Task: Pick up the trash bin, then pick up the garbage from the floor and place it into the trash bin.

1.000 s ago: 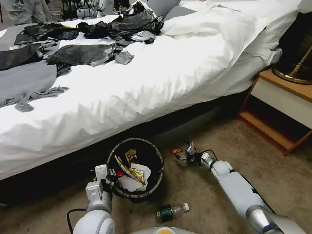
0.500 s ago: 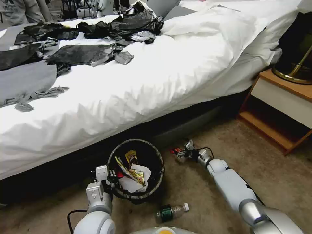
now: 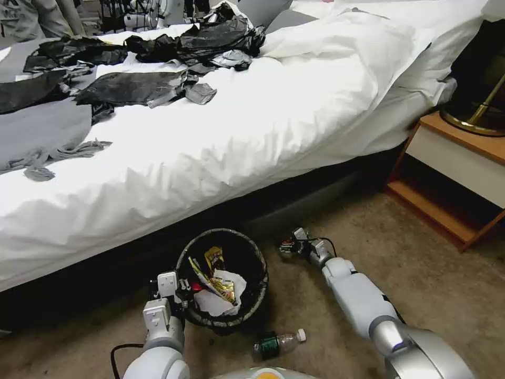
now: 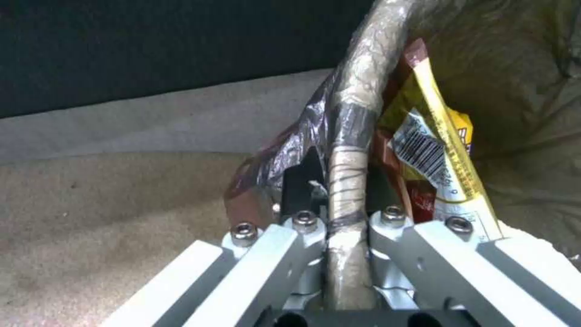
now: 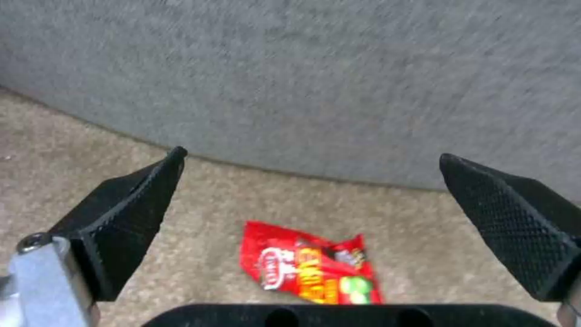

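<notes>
A bedroom: white-sheeted bed (image 3: 273, 105) strewn with clothes (image 3: 131, 87), wooden nightstand (image 3: 452, 168), carpeted floor (image 3: 447, 279)

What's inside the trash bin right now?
In the trash bin: yellow snack wrappers, a bit of red wrapper, and a white tissue wad. Anything beneath them is covered.

Red snack wrapper (image 5: 312, 268) with yellow lettering and a green spot on tan carpet (image 5: 121, 136); black cross-hatched fingertips (image 5: 130, 218) on the right gripper (image 5: 312, 190); trash bin (image 3: 255, 295) lined dark brown-black, yellow wrappers (image 3: 213, 258) and white tissue (image 3: 210, 300) inside; clear bottle (image 3: 278, 343), green label, white cap; white bedding (image 3: 236, 131).
</notes>
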Controlling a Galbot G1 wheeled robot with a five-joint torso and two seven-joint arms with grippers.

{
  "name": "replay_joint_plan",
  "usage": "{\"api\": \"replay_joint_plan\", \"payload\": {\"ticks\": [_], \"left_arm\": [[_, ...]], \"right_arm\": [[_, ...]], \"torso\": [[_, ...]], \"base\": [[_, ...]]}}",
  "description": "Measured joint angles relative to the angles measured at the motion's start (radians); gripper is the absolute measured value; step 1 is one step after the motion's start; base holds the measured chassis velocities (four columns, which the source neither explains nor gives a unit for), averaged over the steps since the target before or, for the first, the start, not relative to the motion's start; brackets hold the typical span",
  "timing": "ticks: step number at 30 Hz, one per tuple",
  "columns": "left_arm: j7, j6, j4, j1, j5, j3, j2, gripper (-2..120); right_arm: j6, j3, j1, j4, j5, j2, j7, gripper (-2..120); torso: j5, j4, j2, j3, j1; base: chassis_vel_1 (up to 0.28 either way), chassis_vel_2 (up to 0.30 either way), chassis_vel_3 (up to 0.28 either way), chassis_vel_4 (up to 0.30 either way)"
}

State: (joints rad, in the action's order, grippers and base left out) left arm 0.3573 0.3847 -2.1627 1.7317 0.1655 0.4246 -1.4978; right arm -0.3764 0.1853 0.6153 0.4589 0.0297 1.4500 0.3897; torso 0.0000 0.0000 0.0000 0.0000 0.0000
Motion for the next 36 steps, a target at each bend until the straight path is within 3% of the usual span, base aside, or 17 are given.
{"api": "replay_joint_plan", "payload": {"ticks": [17,36], "left_arm": [[0.0,-0.008,0.007,0.008,-0.012,-0.003,-0.005,0],[-0.001,-0.015,0.018,0.013,-0.032,-0.012,-0.012,0]], "right_arm": [[0.047,0.01,-0.021,-0.084,0.044,0.041,-0.032,100],[0.09,0.01,-0.039,-0.131,0.136,0.033,-0.047,100]], "torso": [[0.0,0.0,0.0,0.0,0.0],[0.0001,0.0001,0.0,0.0,0.0]], "base": [[0.0,0.0,0.0,0.0],[0.0,0.0,0.0,0.0]]}}
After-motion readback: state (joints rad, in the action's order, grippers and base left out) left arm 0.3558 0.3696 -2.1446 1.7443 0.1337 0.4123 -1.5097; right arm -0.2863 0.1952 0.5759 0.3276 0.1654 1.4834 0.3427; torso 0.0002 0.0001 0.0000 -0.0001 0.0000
